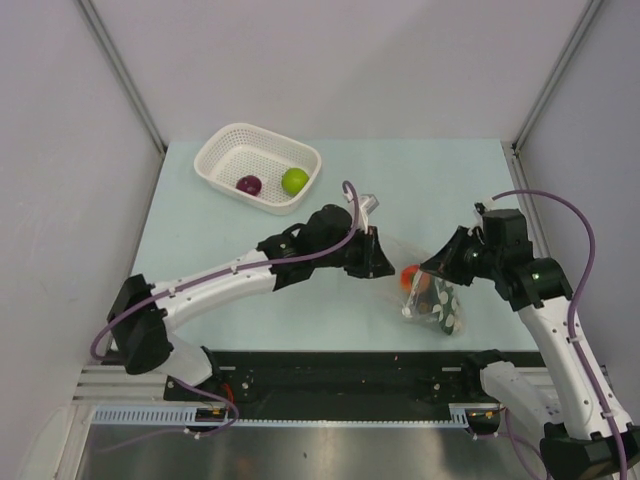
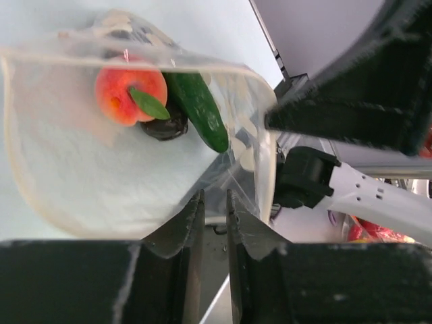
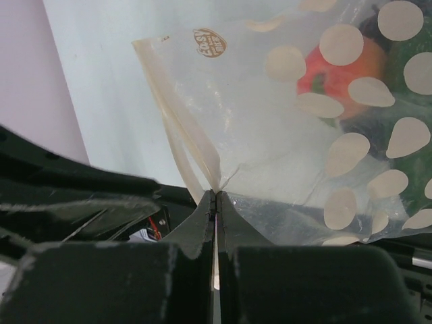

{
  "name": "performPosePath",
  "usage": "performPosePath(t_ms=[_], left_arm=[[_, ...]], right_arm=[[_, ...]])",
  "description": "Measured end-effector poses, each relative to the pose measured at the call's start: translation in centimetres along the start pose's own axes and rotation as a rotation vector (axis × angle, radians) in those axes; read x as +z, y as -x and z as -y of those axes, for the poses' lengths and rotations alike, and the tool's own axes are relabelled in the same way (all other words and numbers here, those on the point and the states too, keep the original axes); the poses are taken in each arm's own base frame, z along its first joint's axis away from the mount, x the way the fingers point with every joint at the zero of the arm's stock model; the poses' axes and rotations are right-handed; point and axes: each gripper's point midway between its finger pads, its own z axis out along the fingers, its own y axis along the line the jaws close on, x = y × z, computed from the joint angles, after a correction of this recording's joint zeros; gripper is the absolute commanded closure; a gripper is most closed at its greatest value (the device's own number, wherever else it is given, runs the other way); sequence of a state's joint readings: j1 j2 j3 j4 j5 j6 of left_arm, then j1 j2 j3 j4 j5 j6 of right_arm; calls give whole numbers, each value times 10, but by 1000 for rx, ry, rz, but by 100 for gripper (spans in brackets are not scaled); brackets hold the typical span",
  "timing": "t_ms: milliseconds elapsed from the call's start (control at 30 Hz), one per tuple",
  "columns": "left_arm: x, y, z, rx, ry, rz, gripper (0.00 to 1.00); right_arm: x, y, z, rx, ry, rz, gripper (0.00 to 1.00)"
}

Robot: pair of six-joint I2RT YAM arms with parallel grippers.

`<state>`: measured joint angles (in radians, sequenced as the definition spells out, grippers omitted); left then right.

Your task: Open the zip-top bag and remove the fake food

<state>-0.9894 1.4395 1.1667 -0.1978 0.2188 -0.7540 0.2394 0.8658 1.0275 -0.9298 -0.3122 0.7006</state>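
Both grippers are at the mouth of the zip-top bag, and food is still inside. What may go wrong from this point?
1. The left gripper shows a narrow gap between its jaws at the rim of the zip-top bag, so the thin film may slip out.
2. The right gripper pinches only a thin edge of film; a hard pull might tear it or lift the bag, spilling the orange-red fruit and cucumber.

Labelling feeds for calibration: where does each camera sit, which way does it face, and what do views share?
Top external: above and behind, looking down at the table; left arm and right arm show.
Left wrist: on that arm, looking into the zip-top bag; left hand at bottom.
Right wrist: on that arm, facing the bag's dotted side; right hand shut on its edge.
Shared: both wrist views show the orange-red fruit.
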Motion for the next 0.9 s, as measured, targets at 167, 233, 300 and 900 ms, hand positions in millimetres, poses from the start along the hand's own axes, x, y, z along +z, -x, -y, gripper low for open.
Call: performPosePath(t_ms=[167, 233, 300, 900], left_arm=[[34, 2, 0, 16, -6, -54, 82], [49, -5, -6, 17, 2, -87, 83], [61, -13, -16, 16, 22, -118, 77], [115, -29, -62, -8, 179, -164, 33]], right_arm=[[-9, -1, -4, 17, 24, 26, 100], [-10, -1, -5, 24, 27, 29, 100], [-10, -2, -5, 32, 25, 27, 100], [-20, 0, 10, 54, -41, 35, 100]])
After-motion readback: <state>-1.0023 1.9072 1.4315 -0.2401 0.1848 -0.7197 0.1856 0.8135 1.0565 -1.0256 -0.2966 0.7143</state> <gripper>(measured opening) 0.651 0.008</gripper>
